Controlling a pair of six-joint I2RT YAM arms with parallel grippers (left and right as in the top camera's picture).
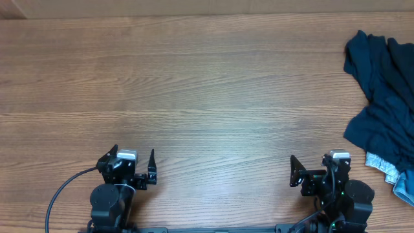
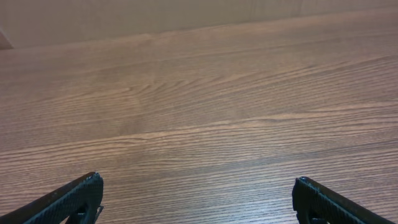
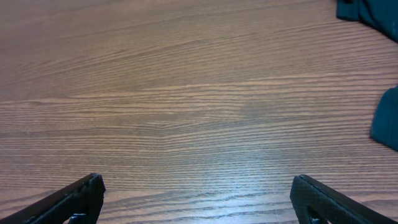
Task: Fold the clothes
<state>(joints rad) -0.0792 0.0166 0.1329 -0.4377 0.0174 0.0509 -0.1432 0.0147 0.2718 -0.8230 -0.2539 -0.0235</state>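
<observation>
The clothes point(image 1: 383, 90) lie in a rumpled heap at the table's right edge: dark navy fabric on top, with pale blue denim point(image 1: 387, 169) showing at the heap's near side. The right wrist view catches only dark corners of the clothes point(image 3: 388, 126) at its right border. My left gripper point(image 1: 134, 154) rests near the front edge on the left, far from the heap, open with bare wood between its fingertips point(image 2: 92, 182). My right gripper point(image 1: 312, 163) sits near the front right, a short way left of the denim, also open and empty point(image 3: 199, 182).
The wooden table point(image 1: 207, 97) spreads wide between the arms and the back edge. A black cable point(image 1: 61, 194) loops from the left gripper toward the front. The heap runs past the right border of the overhead view.
</observation>
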